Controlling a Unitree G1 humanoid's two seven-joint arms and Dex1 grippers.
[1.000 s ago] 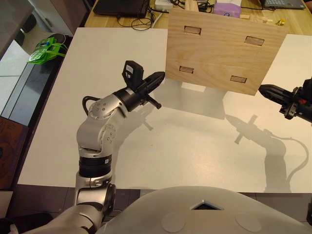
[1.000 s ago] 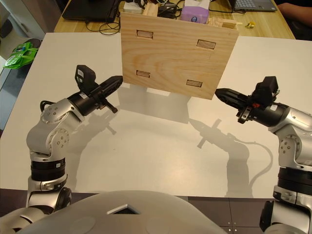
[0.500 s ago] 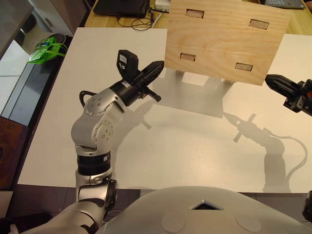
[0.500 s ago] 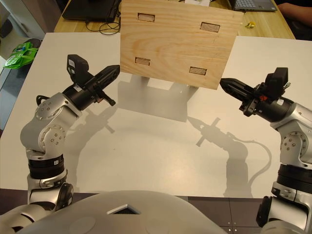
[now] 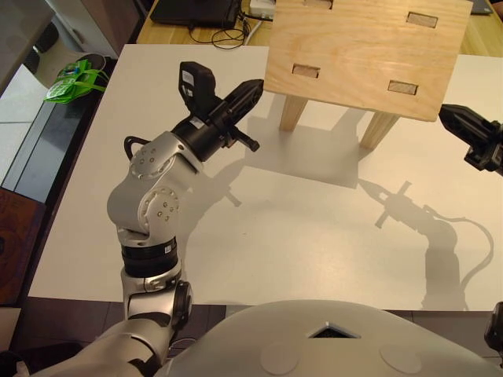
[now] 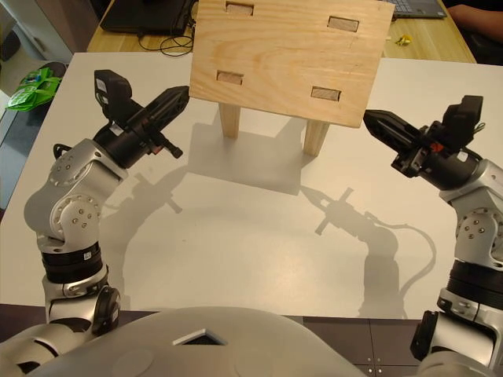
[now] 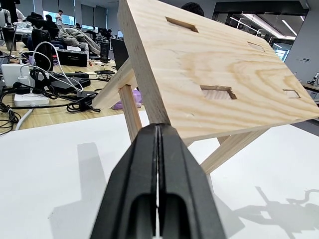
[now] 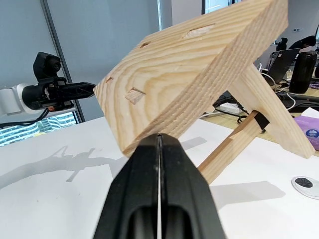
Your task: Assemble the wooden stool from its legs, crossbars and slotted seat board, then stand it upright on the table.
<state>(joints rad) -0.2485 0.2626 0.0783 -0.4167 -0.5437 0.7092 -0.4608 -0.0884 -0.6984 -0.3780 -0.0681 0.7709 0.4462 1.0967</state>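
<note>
One stool [image 6: 291,59], four slots [image 6: 230,78] in its seat, two legs [image 6: 229,120] showing beneath, one table [image 6: 236,236], two grippers of mine, left gripper [image 6: 181,94], right gripper [image 6: 371,119].

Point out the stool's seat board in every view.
Left eye: seat board at the top, right of centre.
Right eye: board at top centre.
Left wrist: board just beyond the left gripper.
Right wrist: board's end grain just beyond the right gripper.
Shared landmark: the left gripper by the board's corner.
</note>
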